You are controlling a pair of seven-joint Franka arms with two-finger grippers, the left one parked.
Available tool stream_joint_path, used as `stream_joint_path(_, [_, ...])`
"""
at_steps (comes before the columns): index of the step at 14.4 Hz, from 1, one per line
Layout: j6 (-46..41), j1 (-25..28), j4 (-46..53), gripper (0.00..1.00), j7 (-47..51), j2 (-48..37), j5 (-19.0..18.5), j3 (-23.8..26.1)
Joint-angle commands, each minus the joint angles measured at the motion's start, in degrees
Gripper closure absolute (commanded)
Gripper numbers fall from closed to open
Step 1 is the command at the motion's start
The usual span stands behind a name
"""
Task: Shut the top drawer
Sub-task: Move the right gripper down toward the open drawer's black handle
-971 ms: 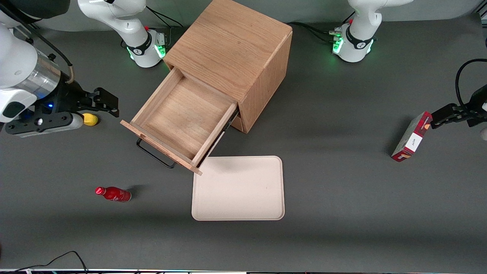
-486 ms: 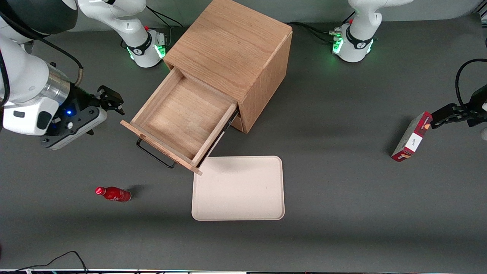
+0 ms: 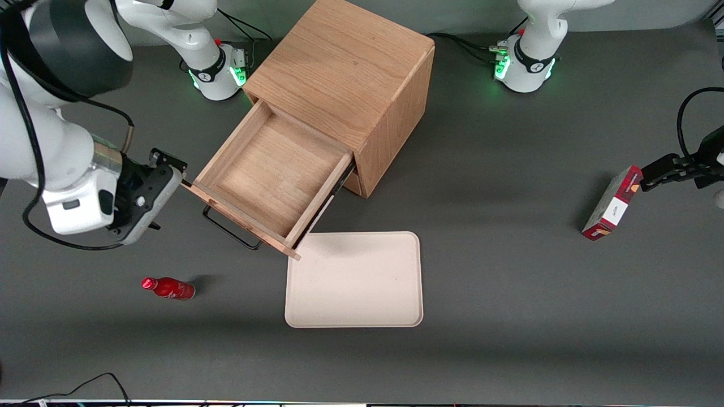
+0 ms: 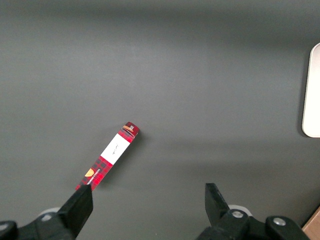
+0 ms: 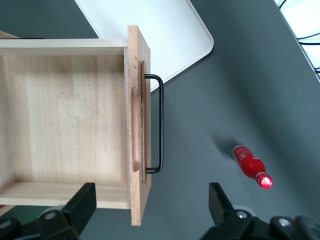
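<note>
Gripper (image 3: 169, 169) swung in beside top drawer (image 3: 271, 175) front corner, jaws spread; approach step, next reach down for red bottle.

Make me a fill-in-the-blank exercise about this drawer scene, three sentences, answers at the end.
1. The top drawer of the wooden cabinet is pulled ____.
2. Inside, the top drawer holds ____.
3. The gripper hangs open over the corner of the drawer front, its fingers spread off to one side of the black ____.

Missing words: open; nothing; handle
</note>
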Motion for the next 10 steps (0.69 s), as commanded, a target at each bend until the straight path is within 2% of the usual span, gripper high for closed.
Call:
stream_joint_path(1, [0.6,-0.2,2.7,0.00,-1.9,4.3,0.7,-0.4])
stream_joint_path(10, [1.7,-0.6,2.2,0.00,-1.3,13.4,1.2,-0.4])
